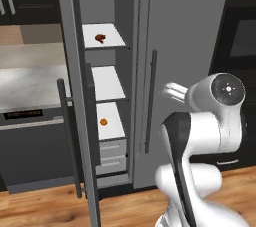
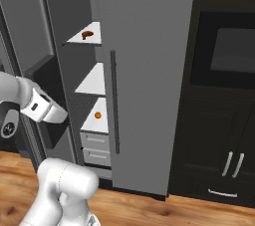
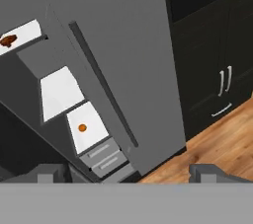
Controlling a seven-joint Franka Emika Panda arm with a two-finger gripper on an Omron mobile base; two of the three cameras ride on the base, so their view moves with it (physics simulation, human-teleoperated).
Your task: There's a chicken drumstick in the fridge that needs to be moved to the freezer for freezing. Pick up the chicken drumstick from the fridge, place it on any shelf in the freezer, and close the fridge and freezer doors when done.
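**Drumstick Sits on Top Freezer Shelf, One Door Ajar**

You see the grey side-by-side unit with its narrower half, the freezer [image 1: 107, 91], standing open, while the wider fridge [image 2: 149, 80] beside it is closed behind its plain door [image 1: 185, 71] and vertical bar handle [image 1: 150, 101]. The freezer door [image 1: 75, 101] is swung out toward you at the left of the left base view. The chicken drumstick [image 1: 100, 38] lies on the top white shelf [image 1: 112, 41] of the freezer, a small reddish-brown lump well inside the shelf's edge. Two shelves down, a small orange ball [image 1: 103, 121] rests alone, above two grey drawers [image 1: 112, 156]. In the hand view your gripper [image 3: 128, 172] shows its two dark fingertips [image 3: 49, 172] spread wide apart with nothing between them, pointed at the closed fridge door. No brand name, label or writing can be read on the unit, the dark cabinets [image 2: 224, 135] or the wall oven [image 2: 226, 51].
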